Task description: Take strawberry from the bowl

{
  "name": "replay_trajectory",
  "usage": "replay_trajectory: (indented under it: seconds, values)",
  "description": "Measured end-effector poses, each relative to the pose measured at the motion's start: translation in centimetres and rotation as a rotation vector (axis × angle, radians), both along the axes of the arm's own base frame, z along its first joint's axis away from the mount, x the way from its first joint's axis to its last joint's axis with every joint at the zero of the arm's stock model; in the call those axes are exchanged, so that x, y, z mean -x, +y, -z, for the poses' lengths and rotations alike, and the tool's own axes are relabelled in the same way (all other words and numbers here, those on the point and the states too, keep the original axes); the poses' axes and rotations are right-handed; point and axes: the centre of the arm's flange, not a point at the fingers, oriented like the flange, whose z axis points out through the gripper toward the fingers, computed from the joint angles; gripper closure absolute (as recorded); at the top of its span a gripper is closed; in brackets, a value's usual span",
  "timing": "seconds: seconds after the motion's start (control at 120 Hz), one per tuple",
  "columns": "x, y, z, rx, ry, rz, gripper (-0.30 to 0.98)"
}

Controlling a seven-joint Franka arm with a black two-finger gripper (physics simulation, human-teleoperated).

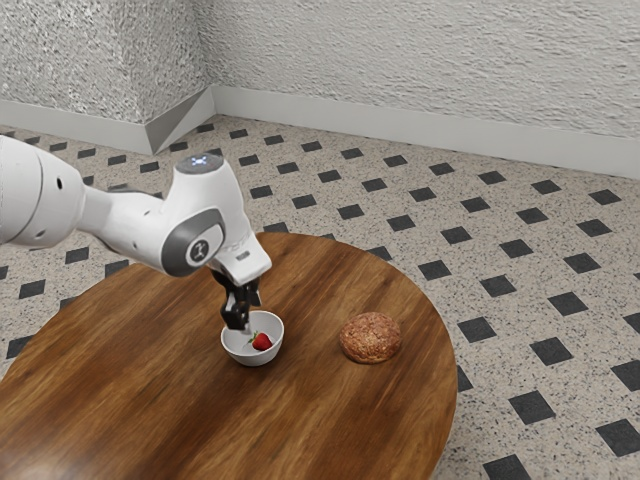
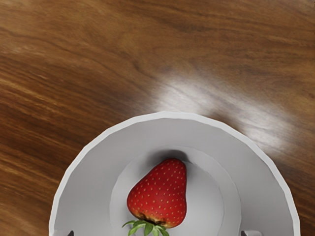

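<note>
The gripper (image 1: 245,318) is positioned over the bowl (image 1: 237,350), jaws spread and nothing clamped. The strawberry (image 2: 160,194) lies on its side on the bowl floor. Approach appears nearly complete; lowering, closing, lifting and clearing the rim remain. The fruit is a blunt red cone, seed-pitted, with a leafy green cap. The bowl is round, white and smooth, its rim faintly faceted. The table (image 1: 330,425) is round, glossy, streaked brown wood; it also bears a rough-surfaced, domed brown item (image 1: 371,338).
</note>
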Motion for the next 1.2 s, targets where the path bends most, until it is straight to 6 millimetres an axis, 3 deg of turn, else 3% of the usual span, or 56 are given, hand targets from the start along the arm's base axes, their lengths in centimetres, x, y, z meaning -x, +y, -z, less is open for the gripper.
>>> replay_trajectory:
  seconds: [0.333, 0.967, 1.2]
  values:
    - [-2.4, -0.1, 3.2, 0.004, 0.048, 0.021, 0.37]
    - [-2.2, -0.3, 6.4, 0.013, 0.099, 0.045, 0.38]
    - [-2.2, -0.4, 6.3, 0.014, 0.093, 0.048, 0.61]
